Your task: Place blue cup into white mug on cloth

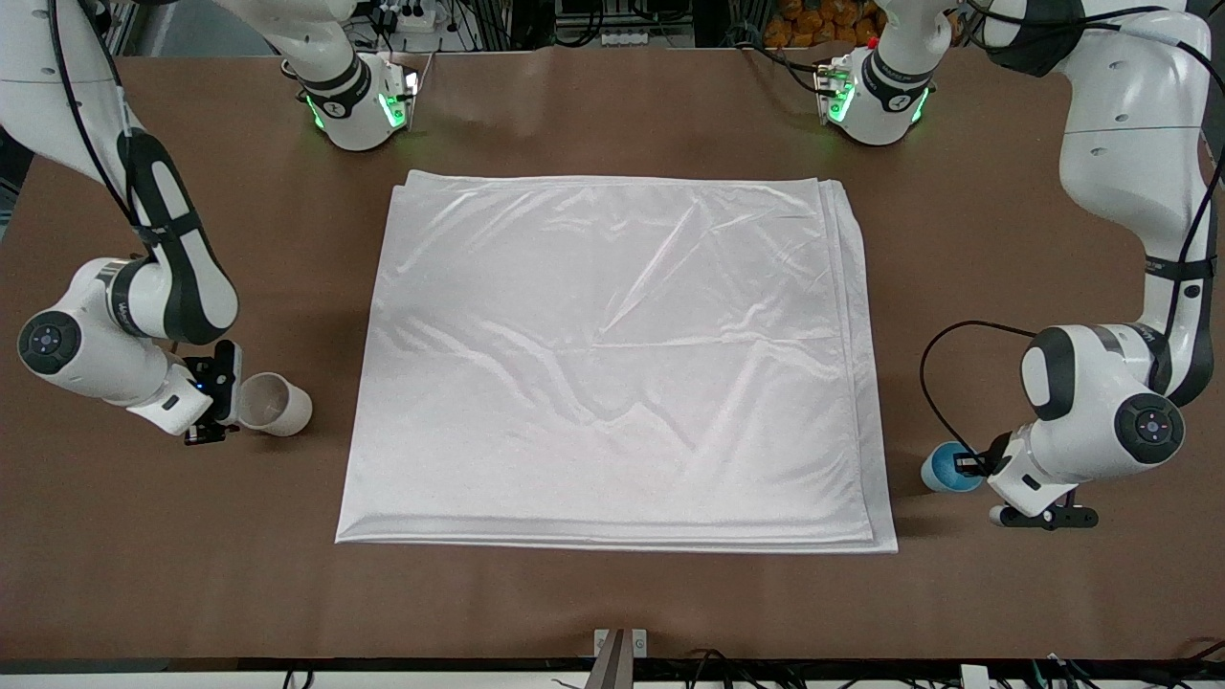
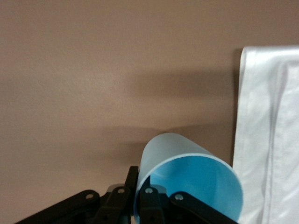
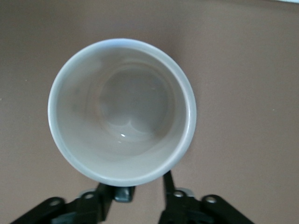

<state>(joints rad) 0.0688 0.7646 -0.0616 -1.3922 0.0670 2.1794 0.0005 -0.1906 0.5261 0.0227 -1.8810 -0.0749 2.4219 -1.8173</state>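
The white mug [image 1: 278, 404] stands upright on the bare table, off the cloth [image 1: 612, 364] toward the right arm's end. My right gripper [image 1: 222, 407] is at its rim. In the right wrist view I look straight into the mug [image 3: 121, 112]. My right gripper [image 3: 133, 186] closes on the rim. The blue cup [image 1: 943, 467] is upright beside the cloth's near corner at the left arm's end. My left gripper [image 1: 971, 466] is shut on its rim, one finger inside and one outside [image 2: 139, 186]. The cup's [image 2: 187, 177] mouth faces the wrist.
The folded cloth covers the middle of the brown table, and its edge shows in the left wrist view [image 2: 266, 116]. Both arm bases [image 1: 359, 105] [image 1: 876, 96] stand along the table's edge farthest from the front camera. A small metal bracket [image 1: 620, 643] sits at the nearest table edge.
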